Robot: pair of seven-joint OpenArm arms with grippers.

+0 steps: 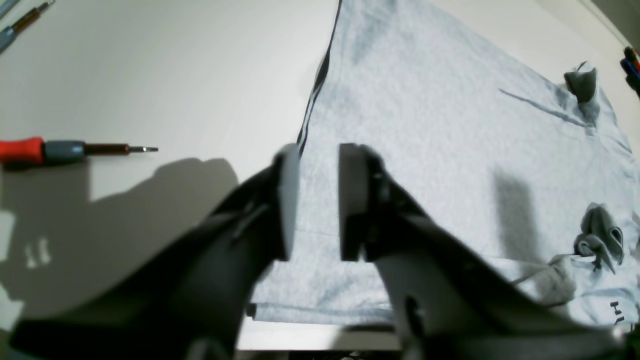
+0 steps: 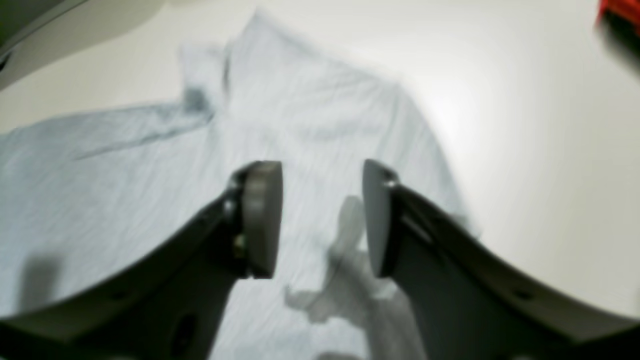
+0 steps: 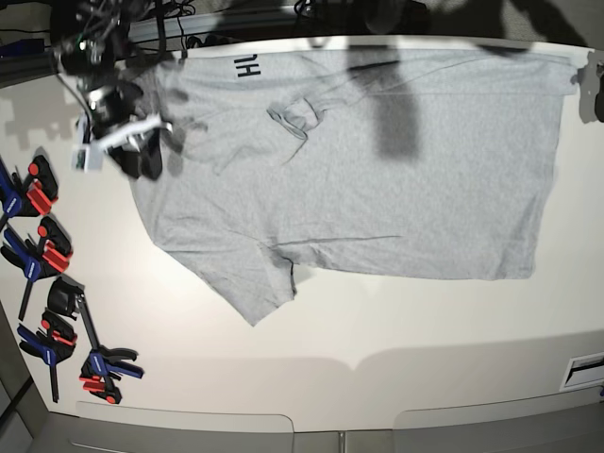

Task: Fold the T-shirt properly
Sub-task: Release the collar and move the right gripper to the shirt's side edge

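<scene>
We see one light heather-grey cotton T-shirt (image 3: 377,160) spread flat on the white table (image 3: 396,330), long axis running left-right in the base view, collar end left, hem right. Black letters near its far edge read roughly "HL", partly folded under. Left gripper (image 1: 318,200) and right gripper (image 2: 322,217) both stand apart over the cloth, gripping nothing; four red-and-blue clamps (image 3: 47,250) lie at the left edge.

Partial black lettering on T-shirt (image 3: 377,160)
</scene>
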